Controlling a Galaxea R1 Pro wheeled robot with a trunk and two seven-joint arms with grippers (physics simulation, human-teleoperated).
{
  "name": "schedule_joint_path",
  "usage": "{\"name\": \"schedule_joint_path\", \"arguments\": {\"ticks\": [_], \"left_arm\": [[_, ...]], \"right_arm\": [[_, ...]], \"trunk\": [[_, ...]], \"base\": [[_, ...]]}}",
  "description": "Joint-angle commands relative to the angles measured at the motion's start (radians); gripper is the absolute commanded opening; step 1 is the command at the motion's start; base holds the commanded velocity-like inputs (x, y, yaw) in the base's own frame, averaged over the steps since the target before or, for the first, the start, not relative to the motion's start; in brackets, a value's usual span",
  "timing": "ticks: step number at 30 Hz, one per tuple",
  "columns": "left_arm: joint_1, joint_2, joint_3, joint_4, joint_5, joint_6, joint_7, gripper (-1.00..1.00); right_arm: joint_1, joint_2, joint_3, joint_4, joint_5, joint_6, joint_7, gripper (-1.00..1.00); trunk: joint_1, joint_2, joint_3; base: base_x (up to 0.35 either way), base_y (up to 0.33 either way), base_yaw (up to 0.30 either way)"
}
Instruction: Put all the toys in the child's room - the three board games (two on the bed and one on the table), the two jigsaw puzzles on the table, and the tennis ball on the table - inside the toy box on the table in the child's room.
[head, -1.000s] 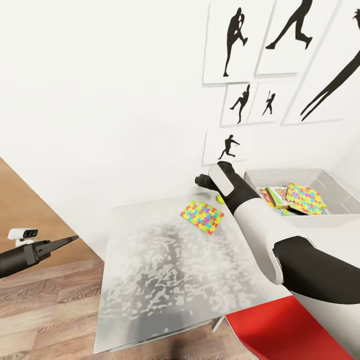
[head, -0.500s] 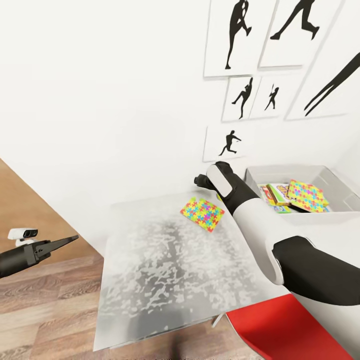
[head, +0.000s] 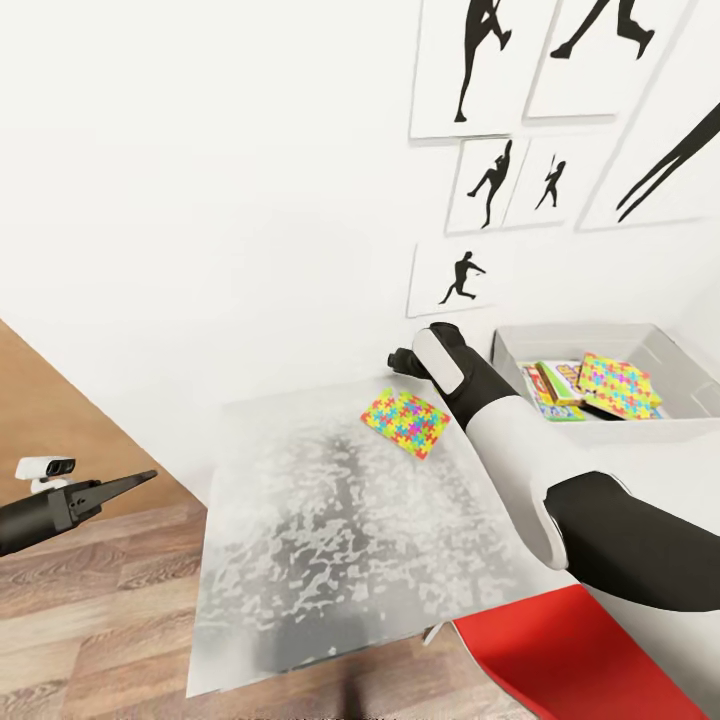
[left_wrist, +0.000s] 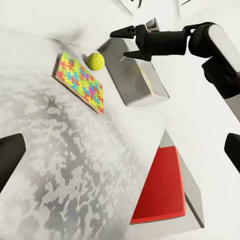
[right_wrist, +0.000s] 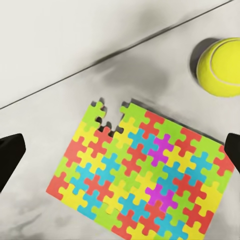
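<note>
A jigsaw puzzle (head: 405, 422) (left_wrist: 80, 82) (right_wrist: 145, 180) lies flat on the pale speckled table (head: 330, 540) near the wall. The tennis ball (left_wrist: 96, 61) (right_wrist: 225, 67) rests just beyond it, beside the toy box (head: 600, 338) (left_wrist: 131, 80). Inside the box lie printed board games (head: 555, 390) and a second jigsaw puzzle (head: 612, 385). My right gripper (head: 400, 360) (left_wrist: 129, 42) (right_wrist: 120, 155) hovers open above the puzzle and ball, holding nothing. My left gripper (head: 125, 485) (left_wrist: 120, 150) hangs open off the table's left side, over the floor. In the head view my right forearm hides the ball.
A red chair (head: 580, 650) (left_wrist: 160, 185) stands at the table's near right corner. White wall with black sports silhouettes (head: 458, 280) runs right behind the table. Wood-plank floor (head: 90, 620) lies to the left.
The head camera has shifted a little, so the wall pictures and toy box sit higher. The ball has slipped out of the head view behind my right forearm. Both arms look unmoved.
</note>
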Motion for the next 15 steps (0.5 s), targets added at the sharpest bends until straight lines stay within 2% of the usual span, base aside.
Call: {"name": "schedule_joint_path", "arguments": {"ticks": [1,15], "left_arm": [[-0.001,0.000,0.000,0.000,0.001,0.010,-0.002,1.00],[-0.001,0.001,0.000,0.000,0.001,0.010,-0.002,1.00]], "right_arm": [[-0.001,0.000,0.003,-0.001,-0.008,0.002,-0.009,1.00],[-0.004,0.000,0.004,-0.002,-0.008,0.004,-0.011,1.00]], "trunk": [[0.000,-0.002,-0.003],[0.000,-0.002,-0.026]], "base": [[0.000,0.000,0.000],[0.000,0.000,0.000]]}}
